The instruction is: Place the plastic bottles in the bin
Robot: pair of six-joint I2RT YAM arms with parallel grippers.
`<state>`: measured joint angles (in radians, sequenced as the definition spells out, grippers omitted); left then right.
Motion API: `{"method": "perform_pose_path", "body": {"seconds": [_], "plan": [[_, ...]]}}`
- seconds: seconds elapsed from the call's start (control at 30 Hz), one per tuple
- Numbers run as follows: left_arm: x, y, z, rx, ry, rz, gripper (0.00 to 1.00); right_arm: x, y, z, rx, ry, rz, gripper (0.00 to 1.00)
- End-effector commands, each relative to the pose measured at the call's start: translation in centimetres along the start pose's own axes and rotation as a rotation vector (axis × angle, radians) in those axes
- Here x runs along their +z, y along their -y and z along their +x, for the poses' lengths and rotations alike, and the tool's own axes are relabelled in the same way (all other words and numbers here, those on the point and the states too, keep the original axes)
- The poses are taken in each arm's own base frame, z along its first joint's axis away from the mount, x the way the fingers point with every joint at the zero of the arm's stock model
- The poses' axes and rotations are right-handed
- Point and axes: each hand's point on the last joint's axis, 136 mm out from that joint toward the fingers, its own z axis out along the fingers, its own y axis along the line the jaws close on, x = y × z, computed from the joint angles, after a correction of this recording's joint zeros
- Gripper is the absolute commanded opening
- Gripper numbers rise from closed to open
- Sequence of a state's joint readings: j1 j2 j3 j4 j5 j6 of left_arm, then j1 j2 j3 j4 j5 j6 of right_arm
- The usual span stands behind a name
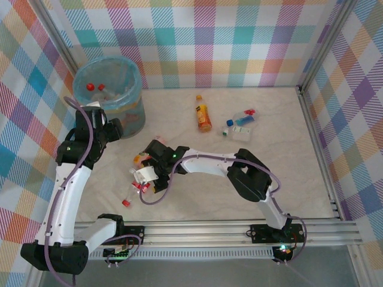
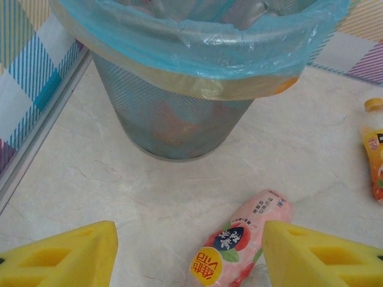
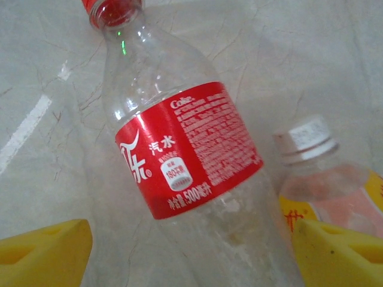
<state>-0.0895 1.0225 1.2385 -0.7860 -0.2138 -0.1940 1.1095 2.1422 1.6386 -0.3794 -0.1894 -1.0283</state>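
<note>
Red-labelled bottle (image 3: 185, 161) is lying on the counter (image 3: 311, 60) between the right hand's (image 3: 191, 230) spread fingers (image 3: 42, 254), long axis running forward, red cap (image 3: 114, 9) pointing away; hand is straddling it, released, not yet grasping.

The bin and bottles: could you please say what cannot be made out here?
Bin contents, top view: the bag blurs all but two red caps.
Red-labelled bottle, right wrist view: base cut off by the bottom edge.
Orange bottle, left wrist view: cut off by the right edge.
Bottles under the right gripper, top view: partly hidden by it.
</note>
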Motion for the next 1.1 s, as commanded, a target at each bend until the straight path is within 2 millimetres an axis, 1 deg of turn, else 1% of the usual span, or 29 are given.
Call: {"method": "perform_pose_path", "body": {"seconds": [0.0,0.1,0.27,0.4,0.5,0.57,0.6,0.67,0.73,0.77,0.83,0.9,0.93,1.0,1.07], "plan": [[-0.6,-0.3,0.3,-0.007,0.006,0.013,0.65,1.4,-0.9,0.5,-0.079,-0.038,-0.038,0.83],[-0.6,-0.3,0.6,-0.005,0.003,0.014,0.65,2.3,-1.3,1.0,-0.116,-0.066,-0.049,0.83],[-0.7,-0.2,0.8,-0.012,0.001,0.027,0.65,3.7,-1.4,1.5,-0.166,-0.102,-0.052,0.83],[-1.0,-0.2,0.6,-0.009,0.006,0.03,0.65,4.0,-1.4,1.4,-0.187,-0.107,-0.049,0.74],[-1.5,-0.3,0.1,-0.004,0.023,0.027,0.66,3.2,-0.9,0.7,-0.194,-0.094,-0.023,0.65],[-2.0,-0.3,-0.5,0.001,0.039,0.028,0.66,1.8,-0.3,-0.4,-0.199,-0.068,0.01,0.61],[-2.4,-0.2,-1.0,0.003,0.052,0.031,0.66,0.8,0.0,-1.1,-0.197,-0.049,0.025,0.59],[-3.1,0.0,-2.0,0.009,0.081,0.045,0.66,-1.6,0.5,-2.6,-0.192,-0.009,0.056,0.58],[-4.4,0.8,-3.5,0.014,0.127,0.087,0.67,-4.5,1.0,-4.2,-0.172,0.034,0.1,0.57],[-4.9,1.1,-4.1,0.018,0.147,0.11,0.67,-5.7,1.2,-4.7,-0.162,0.05,0.116,0.57],[-6.7,2.1,-6.0,0.025,0.216,0.17,0.67,-8.5,1.6,-5.5,-0.123,0.084,0.152,0.57],[-8.6,3.0,-7.8,0.03,0.288,0.23,0.68,-10.7,1.9,-5.4,-0.065,0.1,0.175,0.56],[-9.6,3.7,-8.7,0.035,0.322,0.269,0.68,-11.8,2.1,-5.1,-0.023,0.103,0.185,0.56],[-11.7,4.9,-10.5,0.042,0.381,0.345,0.68,-14.2,2.7,-4.0,0.079,0.114,0.21,0.56],[-13.8,6.8,-11.8,0.061,0.421,0.463,0.68,-16.7,3.6,-2.4,0.219,0.14,0.232,0.56]]}}
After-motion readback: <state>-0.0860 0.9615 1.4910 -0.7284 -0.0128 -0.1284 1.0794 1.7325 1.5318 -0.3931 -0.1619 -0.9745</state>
